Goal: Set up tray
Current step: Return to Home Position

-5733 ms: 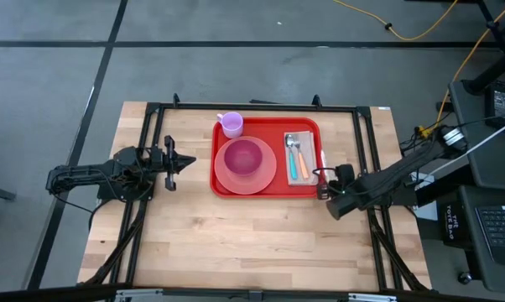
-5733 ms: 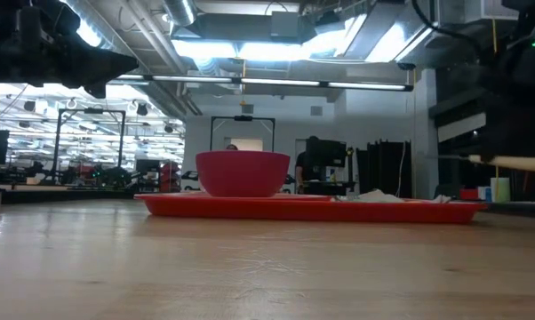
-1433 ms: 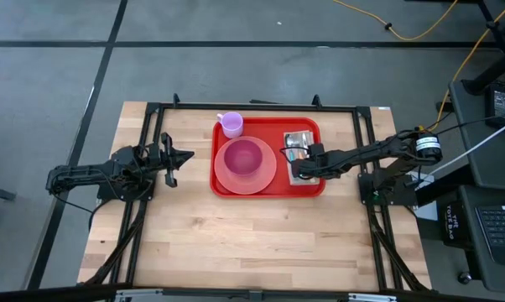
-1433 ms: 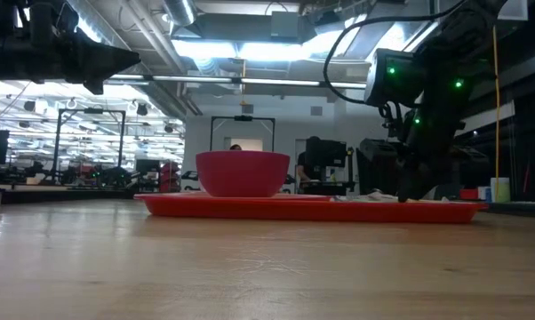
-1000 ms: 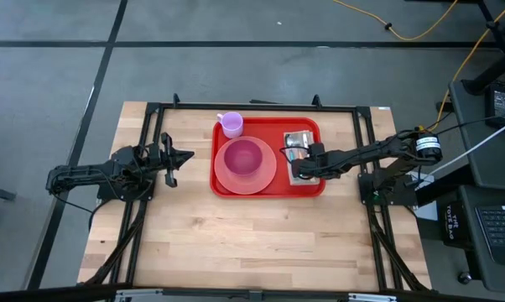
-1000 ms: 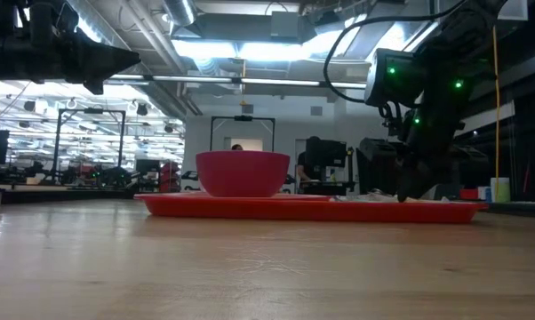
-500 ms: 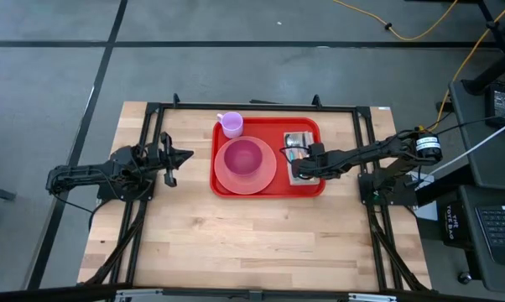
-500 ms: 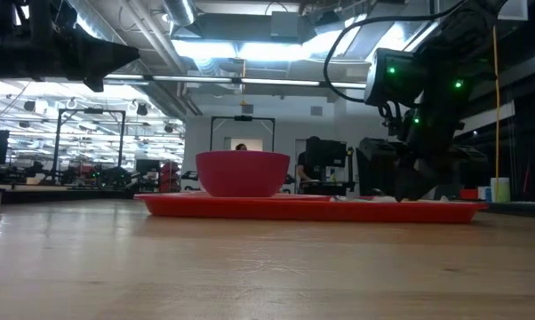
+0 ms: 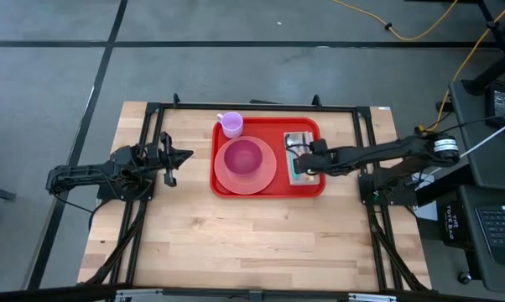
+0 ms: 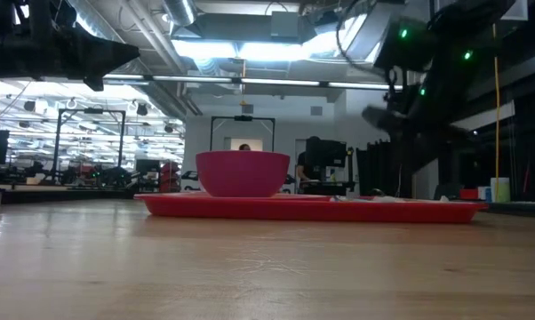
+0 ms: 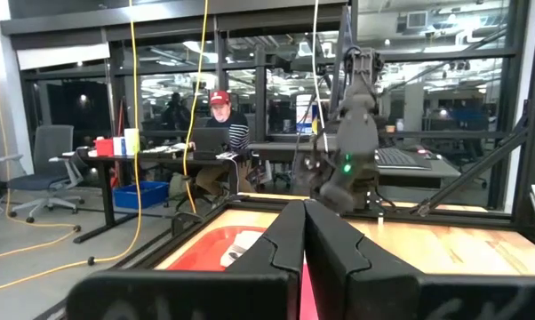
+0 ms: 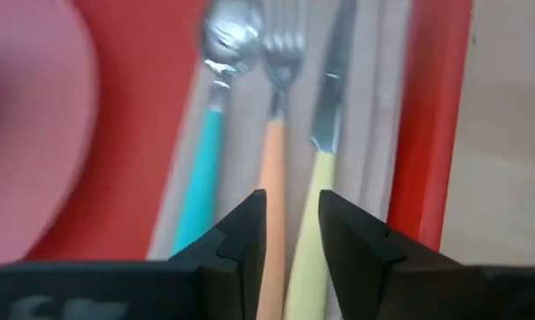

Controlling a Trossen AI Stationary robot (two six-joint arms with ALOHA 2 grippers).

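Rising since a moment ago, the right gripper (image 9: 299,159) is hanging over the right end of the mid-table tray (image 9: 273,130), with the left gripper (image 9: 182,156) waiting beside it. At table level it is clearing the rim. Wrist cameras are showing the left fingers (image 11: 276,249) pressed together, empty, and the right fingers (image 12: 236,240) slightly parted, holding nothing above the fork (image 12: 272,178) and knife (image 12: 319,169), likely staying at the tray.

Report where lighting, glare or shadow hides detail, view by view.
Low view: ceiling lights backlight the scene, leaving the right arm a dark silhouette above the tray. Right wrist view: the spoon glints at its metal end, beyond the open right gripper. High view: even light, no glare; the left gripper waits left of the tray.
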